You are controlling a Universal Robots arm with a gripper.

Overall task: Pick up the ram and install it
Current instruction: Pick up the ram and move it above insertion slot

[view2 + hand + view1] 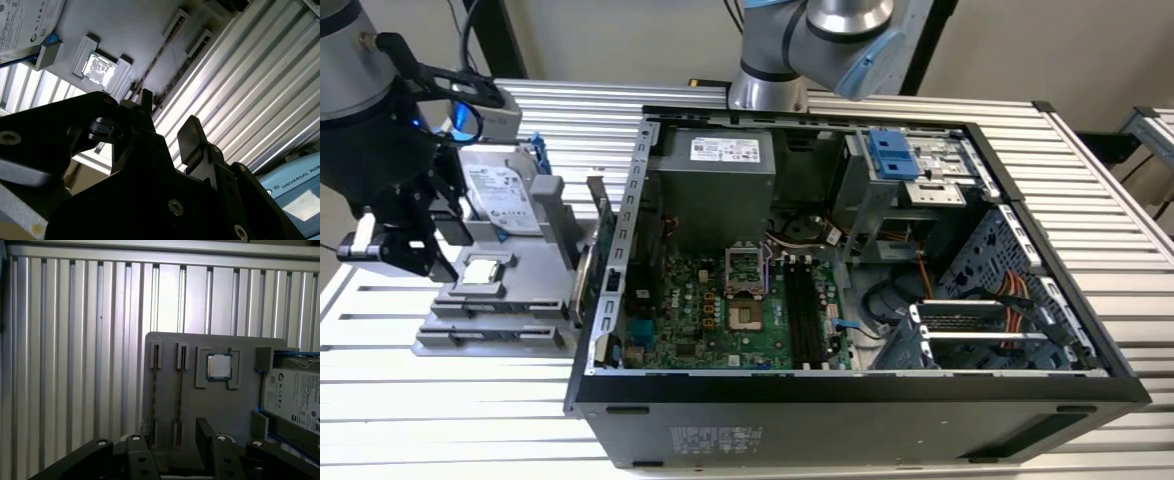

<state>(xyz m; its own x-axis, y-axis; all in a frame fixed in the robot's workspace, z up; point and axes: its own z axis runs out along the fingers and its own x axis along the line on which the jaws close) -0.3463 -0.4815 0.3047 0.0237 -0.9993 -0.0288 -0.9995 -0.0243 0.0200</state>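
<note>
Hovering | end effector (174, 439) spread wide | ram (180, 390) edge-up in holder (225, 410), just ahead

The bare ribbed table (75, 365) beside the grey holder (167, 360) is free. On the holder, the upright hard drive (295, 395) rises beyond the processor (218, 366) from the slotted ram (180, 390). In the exterior view the computer case (630, 200) stands walled just beside the holder.

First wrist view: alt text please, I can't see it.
Open black jaws hang over two narrow dark ram sticks standing on edge in a grey plastic holder on the ribbed aluminium table. A square silver processor chip and a labelled silver hard drive sit beside them.
</note>
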